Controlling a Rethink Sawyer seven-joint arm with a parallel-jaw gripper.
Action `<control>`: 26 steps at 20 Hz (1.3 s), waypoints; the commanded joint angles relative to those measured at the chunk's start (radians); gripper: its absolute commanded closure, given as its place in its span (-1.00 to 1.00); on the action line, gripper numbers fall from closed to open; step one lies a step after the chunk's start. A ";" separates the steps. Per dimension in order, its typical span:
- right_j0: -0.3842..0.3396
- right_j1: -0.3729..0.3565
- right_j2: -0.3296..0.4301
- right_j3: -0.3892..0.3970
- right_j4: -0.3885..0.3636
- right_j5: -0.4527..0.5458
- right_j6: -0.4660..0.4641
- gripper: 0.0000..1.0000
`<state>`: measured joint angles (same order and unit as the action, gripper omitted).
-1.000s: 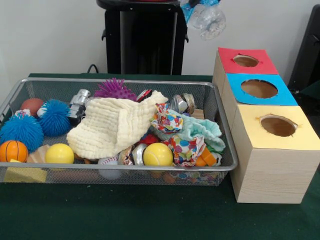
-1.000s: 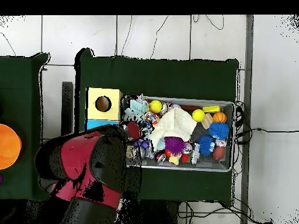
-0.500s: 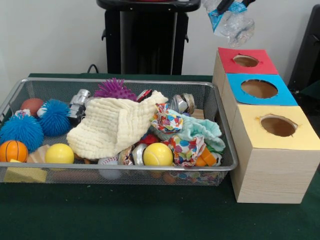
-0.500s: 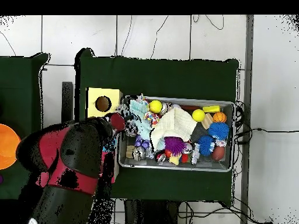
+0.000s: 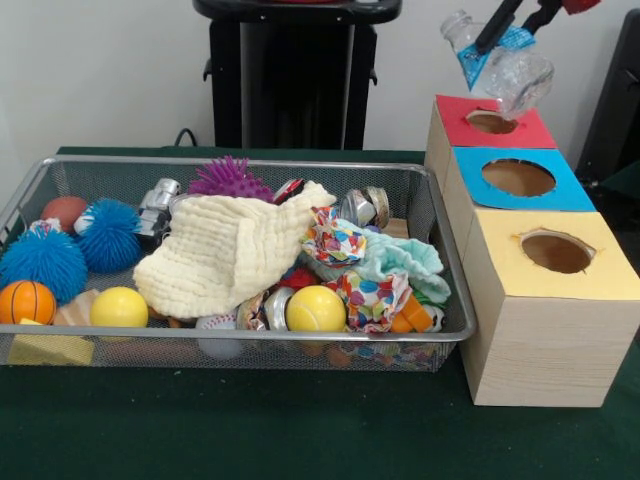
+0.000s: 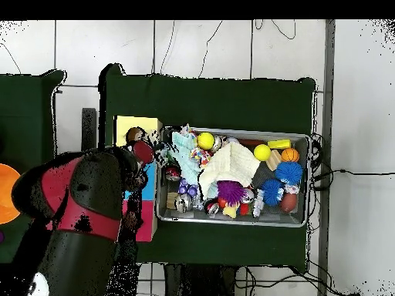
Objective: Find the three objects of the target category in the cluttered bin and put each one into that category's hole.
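A crumpled clear plastic bottle (image 5: 500,68) with a blue label hangs tilted just above the hole of the red-topped box (image 5: 455,115). My gripper (image 5: 503,38) holds it around the label at the top right of the front view. Beside the red box stand a blue-topped box (image 5: 470,190) and a yellow-topped box (image 5: 500,272), each with a round hole. In the overhead view my arm (image 6: 85,208) partly covers the boxes, and the red, blue and yellow tops all show.
The wire mesh bin (image 5: 240,162) holds a cream cloth (image 5: 225,250), yellow balls (image 5: 316,308), blue spiky balls (image 5: 40,262), a purple spiky ball (image 5: 228,178), crushed cans (image 5: 360,207), patterned cloth (image 5: 335,240) and an orange ball (image 5: 25,300). A black stand (image 5: 290,80) rises behind the bin.
My gripper has carried the bottle rightwards and slightly down, from above the bin's far right corner to just over the red box's hole.
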<state>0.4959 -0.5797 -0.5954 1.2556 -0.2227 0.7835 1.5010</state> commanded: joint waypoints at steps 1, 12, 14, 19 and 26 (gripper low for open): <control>-0.038 0.052 0.179 0.023 -0.075 0.083 -0.145 1.00; -0.016 0.093 0.224 0.062 -0.129 0.037 -0.078 1.00; -0.013 0.101 0.231 0.063 -0.140 0.042 -0.077 1.00; -0.003 0.113 0.235 0.061 -0.162 0.082 -0.085 1.00; 0.007 0.134 0.246 0.090 -0.194 0.079 -0.082 1.00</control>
<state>0.5094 -0.5004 -0.4735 1.2558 -0.3487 0.7831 1.5010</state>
